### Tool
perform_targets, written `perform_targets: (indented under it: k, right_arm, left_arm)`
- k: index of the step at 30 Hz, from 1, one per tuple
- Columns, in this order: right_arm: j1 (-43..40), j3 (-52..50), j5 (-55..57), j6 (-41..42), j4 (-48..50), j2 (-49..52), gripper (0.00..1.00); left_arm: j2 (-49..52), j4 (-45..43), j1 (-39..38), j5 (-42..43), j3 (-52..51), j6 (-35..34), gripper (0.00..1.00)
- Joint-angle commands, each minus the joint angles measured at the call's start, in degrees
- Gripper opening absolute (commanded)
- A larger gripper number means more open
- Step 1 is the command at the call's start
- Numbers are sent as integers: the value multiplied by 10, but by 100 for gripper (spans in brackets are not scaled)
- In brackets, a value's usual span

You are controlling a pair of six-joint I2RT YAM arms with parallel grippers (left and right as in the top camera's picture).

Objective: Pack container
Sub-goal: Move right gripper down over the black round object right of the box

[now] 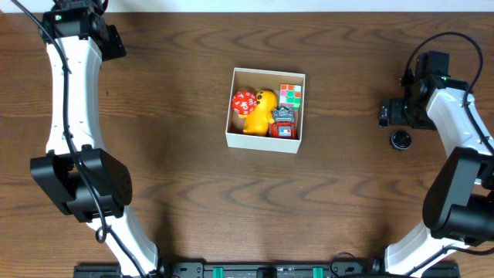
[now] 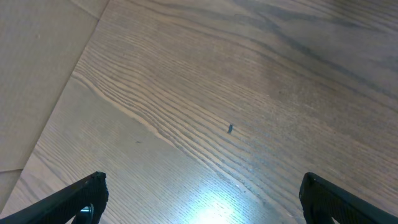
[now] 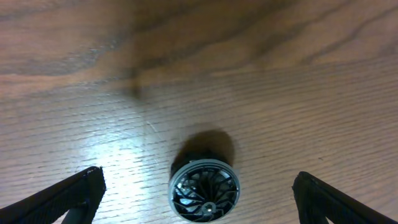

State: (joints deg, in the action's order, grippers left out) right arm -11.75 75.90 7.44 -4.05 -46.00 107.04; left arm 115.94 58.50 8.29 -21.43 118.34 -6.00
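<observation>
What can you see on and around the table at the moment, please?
table: one, dark brown wood, under everything
container: one, white cardboard, table centre
yellow toy: one, yellow, middle of the container
die: one, red with white marks, in the container beside the yellow toy
puzzle cube: one, multicoloured, in a container corner
small toy: one, red and grey, in the container next to the puzzle cube
wheel: one, black and grey, on the table outside the container
left gripper: one, black, open, empty, over bare table
right gripper: one, black, open, by the wheel, not holding it
</observation>
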Motion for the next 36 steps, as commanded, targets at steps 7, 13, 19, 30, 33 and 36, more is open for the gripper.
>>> perform_targets:
  k: [7,13,19,30,33,36]
  right_arm:
    - [-7,-3,-2,-10,-11,68,99]
    - [-7,-4,-2,-10,-16,96,95]
    - [-7,-4,-2,-9,-23,99,89]
    - [-7,-3,-2,-9,-48,99,61]
    - [-7,-2,-2,-7,-52,99,59]
    - [-6,6,-2,-2,-57,99,60]
  left_arm:
    - [-2,2,0,-11,9,-3,98]
    - [-2,2,0,-11,9,-3,98]
    - [-2,2,0,-11,9,-3,98]
    - [-2,2,0,-11,9,-3,98]
    - [-2,2,0,-11,9,-3,98]
    - [-2,2,0,-11,9,-3,98]
